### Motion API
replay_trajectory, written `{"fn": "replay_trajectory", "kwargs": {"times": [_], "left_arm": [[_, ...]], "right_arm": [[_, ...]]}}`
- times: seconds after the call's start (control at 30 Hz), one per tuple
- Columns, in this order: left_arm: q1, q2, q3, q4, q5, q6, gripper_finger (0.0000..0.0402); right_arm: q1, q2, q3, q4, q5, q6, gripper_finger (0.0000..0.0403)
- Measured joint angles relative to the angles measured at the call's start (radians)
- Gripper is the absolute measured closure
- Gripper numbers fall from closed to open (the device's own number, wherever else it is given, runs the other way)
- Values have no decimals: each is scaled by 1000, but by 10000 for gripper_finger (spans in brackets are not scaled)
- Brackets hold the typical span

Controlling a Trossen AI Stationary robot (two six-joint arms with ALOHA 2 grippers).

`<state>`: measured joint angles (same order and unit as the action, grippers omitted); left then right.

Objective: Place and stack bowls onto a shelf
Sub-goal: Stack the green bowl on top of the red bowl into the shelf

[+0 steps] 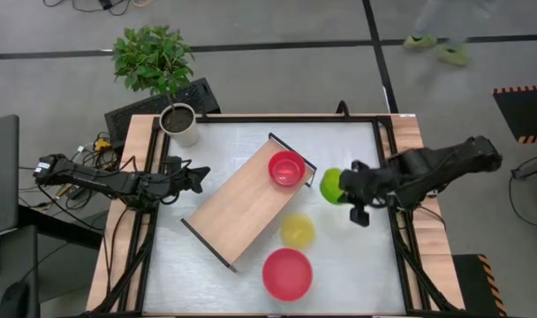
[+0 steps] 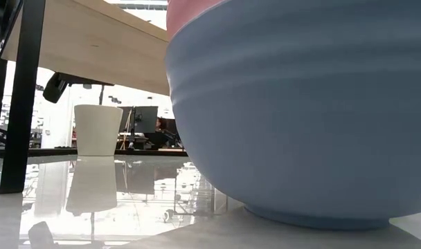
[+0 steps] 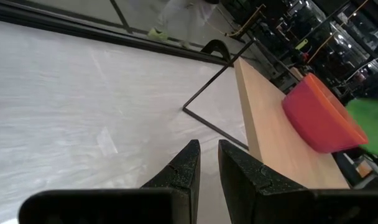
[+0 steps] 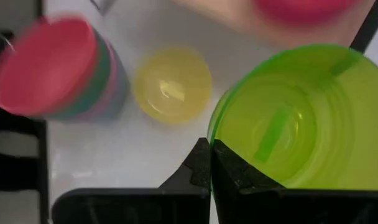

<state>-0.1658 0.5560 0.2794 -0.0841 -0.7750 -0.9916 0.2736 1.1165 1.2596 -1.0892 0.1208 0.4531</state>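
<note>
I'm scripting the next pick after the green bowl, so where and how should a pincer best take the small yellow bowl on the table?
Probably by its rim, coming straight down: the yellow bowl sits upright and open, so one finger can go inside the wall and one outside. Its side away from the shelf looks freest. The right pincer is shut on the green bowl in just that way.

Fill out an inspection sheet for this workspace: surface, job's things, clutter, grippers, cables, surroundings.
Surface: white table, glossy.
Job's things: shelf lies diagonally; small red bowl on its far end; yellow bowl and nested stack topped by a red bowl on the table beside it.
Clutter: white plant pot at the far left corner.
Grippers: right gripper shut on the green bowl rim, near the shelf end; left gripper nearly shut, empty, at the left edge.
Cables: bundle beside the left arm.
Surroundings: leafy plant, person's shoes.
</note>
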Motion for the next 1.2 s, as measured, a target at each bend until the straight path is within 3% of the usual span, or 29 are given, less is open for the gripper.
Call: {"fn": "replay_trajectory", "kwargs": {"times": [0.1, 0.4, 0.63, 0.83, 1.2], "left_arm": [[0, 0, 0, -1, 2, 0, 358], [0, 0, 0, -1, 2, 0, 358], [0, 0, 0, -2, 2, 0, 358], [0, 0, 0, -2, 1, 0, 358], [0, 0, 0, -4, 3, 0, 358]], "right_arm": [[-55, 24, 119, -32, 9, -95, 383], [-197, 224, 366, -71, 1, -595, 383], [-249, 394, 515, -77, -56, -828, 383], [-249, 494, 582, -120, -103, -910, 383], [-259, 547, 585, -164, -108, -941, 383]]}}
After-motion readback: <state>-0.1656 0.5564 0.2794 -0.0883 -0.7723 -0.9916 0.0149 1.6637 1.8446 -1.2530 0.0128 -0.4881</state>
